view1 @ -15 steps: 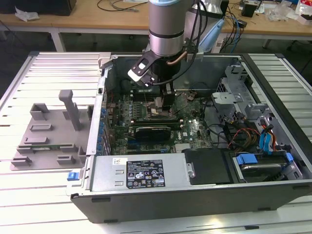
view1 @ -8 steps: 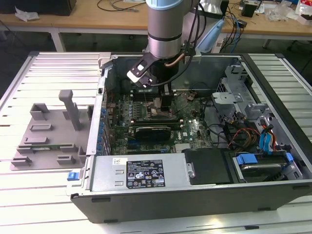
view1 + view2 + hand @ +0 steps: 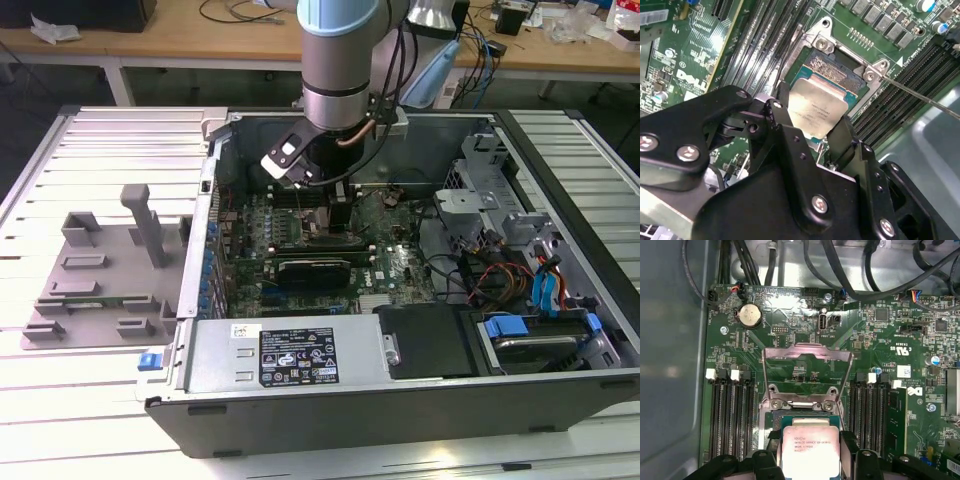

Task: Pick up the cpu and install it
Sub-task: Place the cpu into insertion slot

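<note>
I am clamping the cpu [image 3: 816, 112] between my two black fingers [image 3: 781, 112]. My gripper [image 3: 814, 112] is closed on two opposite edges of the chip, whose metal plate is facing the wrist cameras. Directly under the chip the open socket [image 3: 832, 67] is lying flat on the motherboard [image 3: 880, 340]. In the second wrist view a strip of its contact field is showing past the chip's far edge, so I am judging the chip not yet squared over it. I cannot tell whether it is touching the socket or hanging just above. Beyond the socket the load plate [image 3: 807, 352] is standing hinged open, with memory slots [image 3: 730, 415] flanking both sides. Farther off the coin cell [image 3: 748, 315] is sitting near the board's edge, inside the computer case [image 3: 350, 425].
</note>
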Tool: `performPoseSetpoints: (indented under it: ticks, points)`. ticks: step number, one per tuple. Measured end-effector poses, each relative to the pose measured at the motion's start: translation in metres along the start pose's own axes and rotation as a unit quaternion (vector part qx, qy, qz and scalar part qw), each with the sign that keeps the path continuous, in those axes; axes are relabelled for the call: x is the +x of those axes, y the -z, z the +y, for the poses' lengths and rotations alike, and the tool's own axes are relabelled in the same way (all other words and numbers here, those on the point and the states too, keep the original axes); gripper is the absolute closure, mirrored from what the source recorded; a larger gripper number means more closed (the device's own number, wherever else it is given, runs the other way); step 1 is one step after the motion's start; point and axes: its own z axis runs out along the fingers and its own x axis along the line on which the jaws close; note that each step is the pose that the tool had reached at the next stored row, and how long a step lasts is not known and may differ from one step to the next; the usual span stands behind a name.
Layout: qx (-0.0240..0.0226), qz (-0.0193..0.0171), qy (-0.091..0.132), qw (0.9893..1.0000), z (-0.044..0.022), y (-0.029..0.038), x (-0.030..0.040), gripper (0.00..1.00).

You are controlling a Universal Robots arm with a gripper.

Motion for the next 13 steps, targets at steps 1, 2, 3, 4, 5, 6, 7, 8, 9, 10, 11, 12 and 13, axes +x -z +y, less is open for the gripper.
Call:
performPoseSetpoints:
  ticks: [1,2,3,4,5,6,7,8,9,10,11,12,13]
  points:
    - [-0.0001,0.0001,0.000,1.0000,-0.0002,-0.0003,0.0001,0.45]
    - [-0.0001,0.0001,0.000,1.0000,-0.0014,-0.0010,0.0001,0.45]
    - [-0.0001,0.0001,0.000,1.0000,-0.0031,-0.0024,0.0003,0.45]
    - [-0.0001,0.0001,0.000,1.0000,-0.0033,-0.0051,0.0005,0.45]
    - [-0.0001,0.0001,0.000,1.0000,-0.0034,-0.0066,0.0007,0.45]
    - [-0.0001,0.0001,0.000,1.0000,-0.0035,-0.0078,0.0008,0.45]
    - [-0.0001,0.0001,0.000,1.0000,-0.0036,-0.0088,0.0010,0.45]
    - [-0.0001,0.0000,0.000,1.0000,-0.0037,-0.0100,0.0013,0.45]
    - [0.0000,-0.0002,0.000,1.0000,-0.0037,-0.0105,0.0015,0.45]
    - [0.0000,-0.0002,0.000,1.0000,-0.0037,-0.0106,0.0023,0.45]
    - [-0.0001,-0.0001,0.000,1.0000,-0.0036,-0.0106,0.0045,0.45]
    - [-0.0001,-0.0003,0.000,1.0000,-0.0036,-0.0112,0.0061,0.45]
    - [0.0001,-0.0041,0.000,1.0000,-0.0037,-0.0139,0.0072,0.45]
